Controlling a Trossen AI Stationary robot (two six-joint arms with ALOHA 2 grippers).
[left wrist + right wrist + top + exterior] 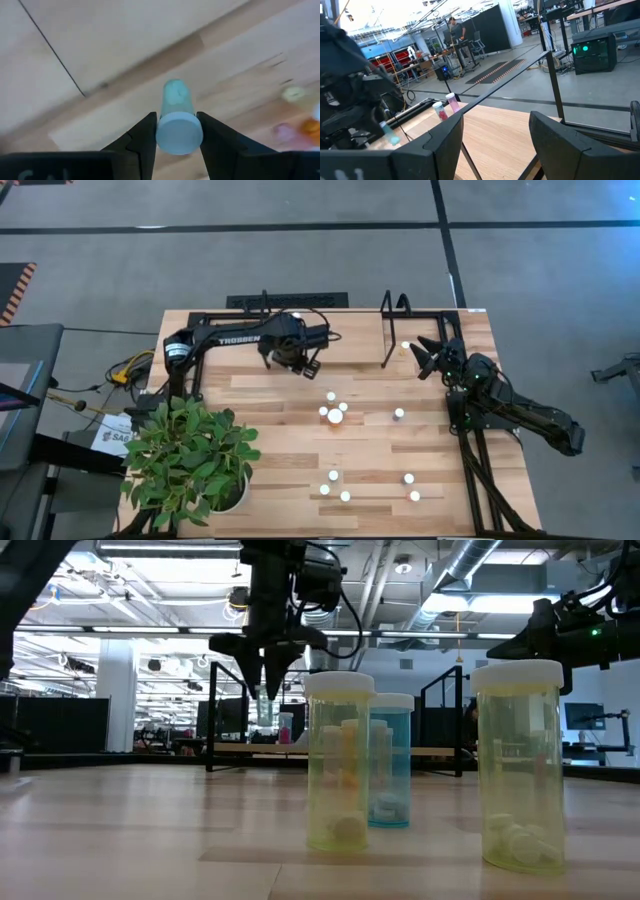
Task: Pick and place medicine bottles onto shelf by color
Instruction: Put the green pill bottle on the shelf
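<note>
The left gripper (176, 135) hangs over the shelf's (300, 316) left half, fingers closed on a teal bottle (177, 122); its pale cap sits squarely between the two fingertips, body pointing away. The right gripper (428, 356) waits just right of the shelf's upright loop, fingers spread, holding nothing.

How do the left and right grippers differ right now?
The left gripper is shut on a teal bottle, its fingers pressed against the pale cap; the right gripper is open and holds nothing. The left one hangs over the table's back middle, pointing down; the right one sits by the shelf's right end. Both have dark fingers.
</note>
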